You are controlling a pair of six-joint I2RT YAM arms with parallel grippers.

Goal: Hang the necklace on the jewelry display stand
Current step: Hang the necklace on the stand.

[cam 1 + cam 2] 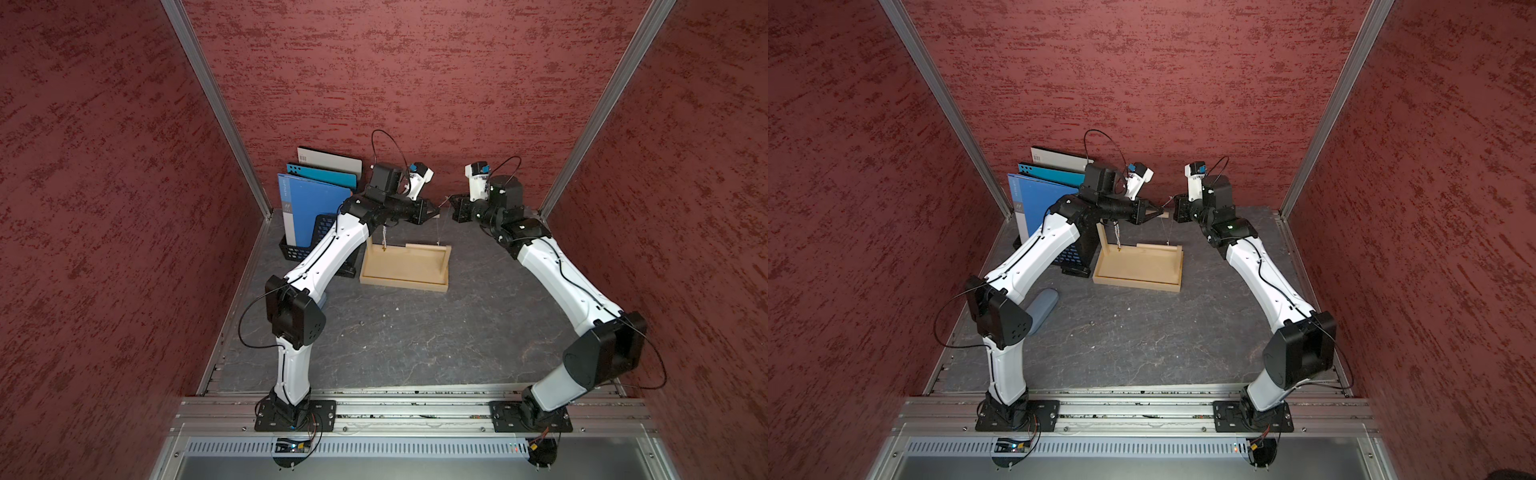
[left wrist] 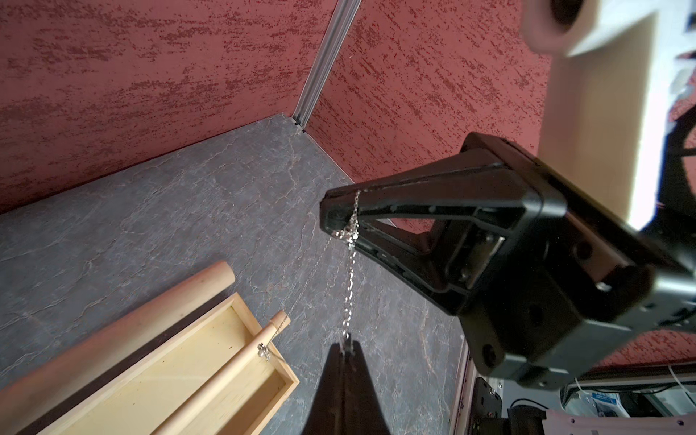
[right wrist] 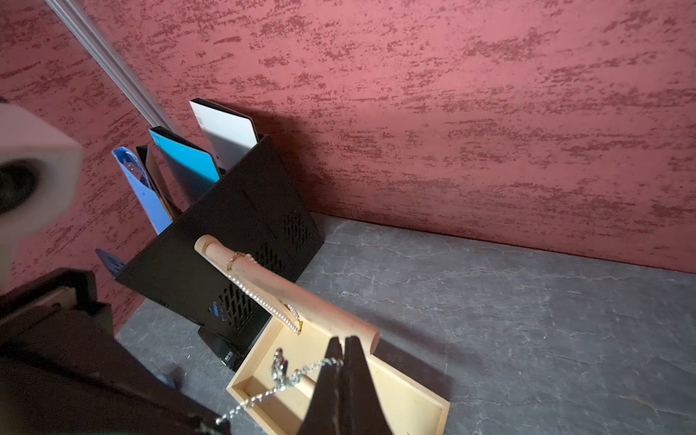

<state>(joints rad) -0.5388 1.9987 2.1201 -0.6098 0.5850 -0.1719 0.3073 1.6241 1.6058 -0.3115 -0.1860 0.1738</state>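
Left gripper [image 2: 347, 348] and right gripper [image 2: 331, 212] each pinched the necklace [image 2: 349, 290]. Its short span hung just off the free end of the stand's [image 1: 403, 286] dowel [image 3: 324, 312], which ran back beneath the left gripper.

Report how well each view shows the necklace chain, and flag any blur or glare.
Left wrist view: the necklace is sharp; the right arm's camera mount is blurred and washed out. Right wrist view: chain sharp, the left arm's camera mount blurred. In both top views: only a faint thread.
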